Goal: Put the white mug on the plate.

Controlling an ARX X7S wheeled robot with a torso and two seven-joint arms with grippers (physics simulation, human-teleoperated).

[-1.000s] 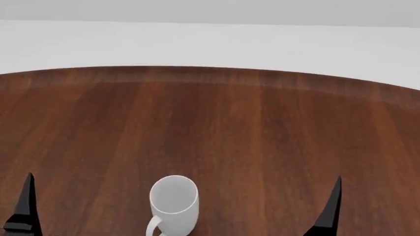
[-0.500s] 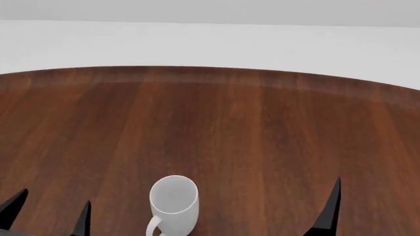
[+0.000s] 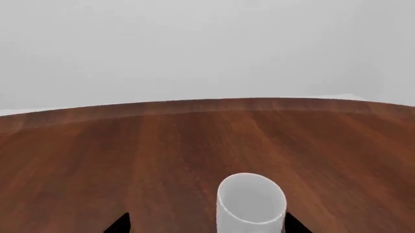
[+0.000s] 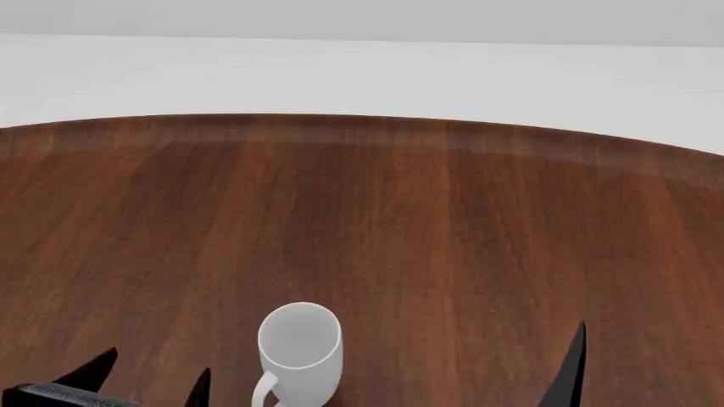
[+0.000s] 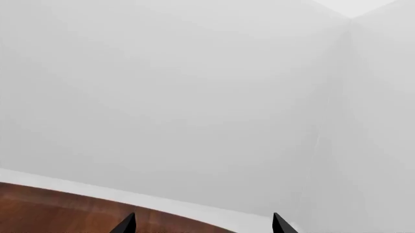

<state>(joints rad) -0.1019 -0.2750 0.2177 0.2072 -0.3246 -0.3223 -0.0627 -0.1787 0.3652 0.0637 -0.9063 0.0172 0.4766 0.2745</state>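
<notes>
The white mug [image 4: 300,349] stands upright on the brown wooden table [image 4: 430,220], near the front edge of the head view, with its handle toward me. My left gripper [image 4: 153,379] is open and empty, low and just left of the mug. In the left wrist view the mug [image 3: 251,205] stands ahead of the open left gripper [image 3: 206,224], close to one fingertip [image 3: 292,224], not touching. My right gripper [image 5: 201,225] is open and empty; one of its fingers [image 4: 574,365] shows to the right of the mug. The plate is out of view.
The table's curved far edge [image 4: 374,123] runs across the head view, with pale floor beyond. The right wrist view shows only white walls and a strip of the table edge [image 5: 58,201].
My left gripper has swung right toward the mug, and both its fingertips now show close beside it. The right finger has dropped slightly. The mug has not moved.
</notes>
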